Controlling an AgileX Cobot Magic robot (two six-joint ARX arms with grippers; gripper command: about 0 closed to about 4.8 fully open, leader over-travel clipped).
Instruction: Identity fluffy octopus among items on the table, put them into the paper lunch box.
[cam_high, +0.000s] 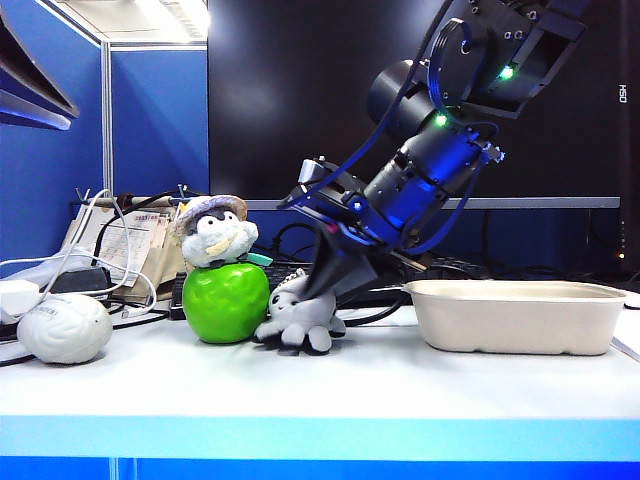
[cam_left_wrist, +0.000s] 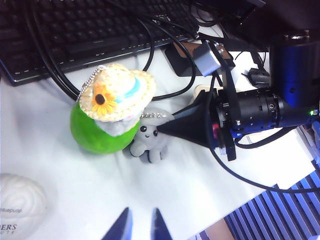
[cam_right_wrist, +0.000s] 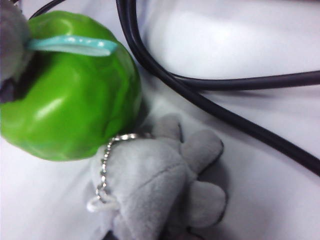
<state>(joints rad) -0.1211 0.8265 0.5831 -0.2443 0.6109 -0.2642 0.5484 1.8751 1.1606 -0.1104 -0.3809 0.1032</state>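
You see the grey plush octopus (cam_high: 300, 322) lying tilted on the table (cam_high: 320, 385), touching the apple (cam_high: 226, 302). The off-white lunch box (cam_high: 517, 315) sits empty toward the table's right edge.

Soft matt grey plush is seen on the fluffy octopus (cam_right_wrist: 150, 190), a metal bead chain (cam_right_wrist: 106, 165) attached. Glossy plastic covers the green apple (cam_high: 226, 300); matt pulp paper forms the paper lunch box (cam_high: 518, 318), right.

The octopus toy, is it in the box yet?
Not yet. The right end effector has closed on the octopus, which sits on the table beside the apple. The left end effector waits open. Lifting it into the empty box is left.
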